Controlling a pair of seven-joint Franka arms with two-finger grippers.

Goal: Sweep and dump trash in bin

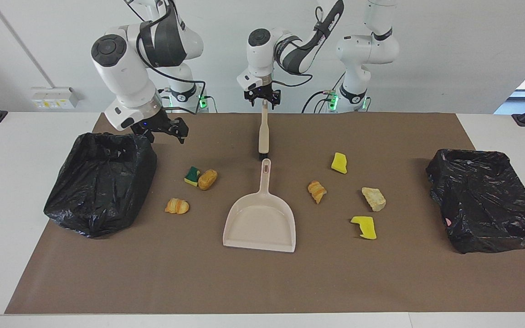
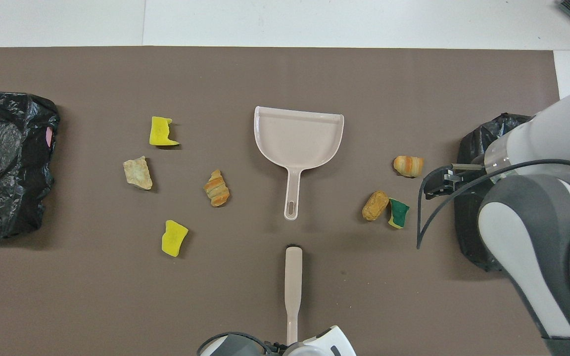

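Observation:
The beige brush [image 1: 264, 132] lies on the mat, its black bristles pointing at the handle of the beige dustpan [image 1: 260, 223]. My left gripper [image 1: 262, 98] is down at the end of the brush handle [image 2: 293, 287] nearest the robots. Trash lies scattered on both sides of the dustpan. A green-and-yellow sponge [image 1: 193, 176], a bread lump [image 1: 208, 179] and a croissant [image 1: 177, 206] lie toward the right arm's end. Another croissant [image 1: 317, 191], two yellow sponges [image 1: 339, 163] [image 1: 364, 227] and a pale lump [image 1: 373, 198] lie toward the left arm's end. My right gripper [image 1: 166, 135] hangs open and empty beside the black-lined bin [image 1: 100, 182].
A second black-lined bin [image 1: 486, 200] stands at the left arm's end of the brown mat [image 1: 262, 282]. In the overhead view the right arm [image 2: 537, 222] covers much of the bin [image 2: 468, 148] at its end of the table.

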